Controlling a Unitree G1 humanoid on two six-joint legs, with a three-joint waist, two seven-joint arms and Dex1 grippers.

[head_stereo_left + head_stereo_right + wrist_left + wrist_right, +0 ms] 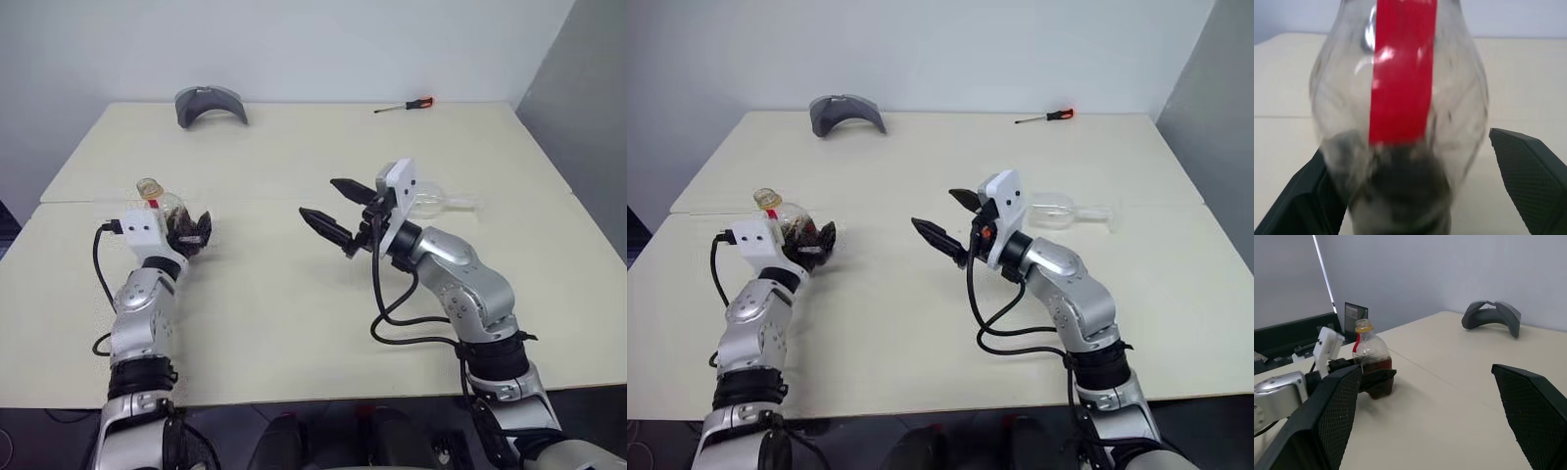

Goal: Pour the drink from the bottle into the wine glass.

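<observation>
A: Black fingers of the left gripper (pixel 192 233) stand apart on either side of the bottle (pixel 168 212), with a gap showing at one finger in the wrist view, so it isn't clamped. The bottle stands upright on the table (pixel 274 294), on the near left.

B: And the right gripper (pixel 333 211)?

A: Spread wide and empty, hovering over the middle of the table. The wine glass (pixel 436 203) lies on its side just behind that hand, to the right.

B: Is anything in the bottle?

A: The drink fills only about the lower half, so I'd judge it light. Thin clear plastic, probably smooth and giving under pressure; the rounded belly is the place to grip it. The glass is fragile; take it by the stem.

B: Anything else out there?

A: A grey curved piece (pixel 210 104) and a screwdriver (pixel 404 105) at the far edge.
</observation>
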